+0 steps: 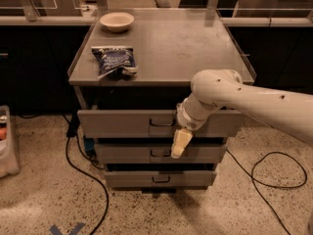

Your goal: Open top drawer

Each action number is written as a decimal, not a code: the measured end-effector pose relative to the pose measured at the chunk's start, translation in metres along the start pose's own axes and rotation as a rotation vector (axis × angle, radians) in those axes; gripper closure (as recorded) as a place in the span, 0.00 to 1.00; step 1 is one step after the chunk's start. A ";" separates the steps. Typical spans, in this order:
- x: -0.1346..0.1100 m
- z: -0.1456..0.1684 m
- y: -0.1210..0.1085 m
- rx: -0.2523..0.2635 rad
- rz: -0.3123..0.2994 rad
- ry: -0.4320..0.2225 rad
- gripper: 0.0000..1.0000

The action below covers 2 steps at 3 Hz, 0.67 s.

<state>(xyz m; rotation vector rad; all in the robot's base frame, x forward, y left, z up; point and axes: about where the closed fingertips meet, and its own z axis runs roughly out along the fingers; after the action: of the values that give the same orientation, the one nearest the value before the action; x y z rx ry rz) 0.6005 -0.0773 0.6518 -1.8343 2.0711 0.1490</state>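
The top drawer (pixel 122 124) is the widest grey drawer of three under the grey cabinet top. Its front stands out a little further than the two drawers below. Its small dark wire handle (pixel 161 123) is at the centre of the front. My gripper (pixel 180 144) hangs from the white arm just right of and below that handle, in front of the gap between the top and middle drawers. Its cream fingers point down and left.
A white bowl (pixel 116 21) and a blue snack bag (pixel 116 60) lie on the cabinet top (pixel 186 43). The middle drawer (pixel 127 153) and bottom drawer (pixel 132 178) sit below. Black cables (pixel 80 168) trail on the speckled floor on both sides. A white bin (pixel 6 141) stands at the left.
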 end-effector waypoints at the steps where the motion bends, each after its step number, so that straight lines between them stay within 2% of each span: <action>1: -0.002 -0.027 0.027 -0.078 -0.008 0.030 0.00; 2: -0.002 -0.027 0.027 -0.078 -0.008 0.030 0.00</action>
<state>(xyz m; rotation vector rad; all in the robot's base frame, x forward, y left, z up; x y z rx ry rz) 0.5687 -0.0805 0.6733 -1.9009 2.1060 0.2046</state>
